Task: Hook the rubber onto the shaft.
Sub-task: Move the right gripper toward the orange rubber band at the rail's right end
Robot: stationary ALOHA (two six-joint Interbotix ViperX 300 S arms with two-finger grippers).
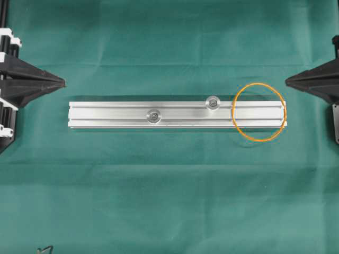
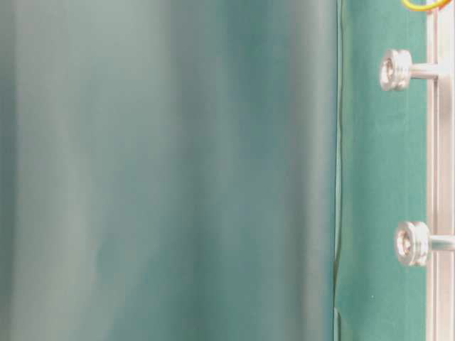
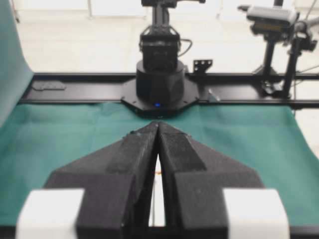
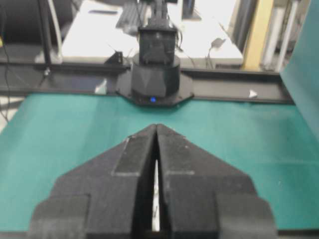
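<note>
At far left, the left gripper [image 1: 62, 82] is moving with jaws pressed together, nothing held; the aluminium rail [image 1: 106, 115] with two upright shafts [image 1: 154, 116] is laid centrally; the rubber [image 1: 259, 111] is draped loose over its right end, unhooked, nearest the right gripper [image 1: 287, 81], likewise closed and empty.

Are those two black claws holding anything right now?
No. The left tool and right tool are both shut and empty; the orange rubber band lies loose across the rail's end.
</note>
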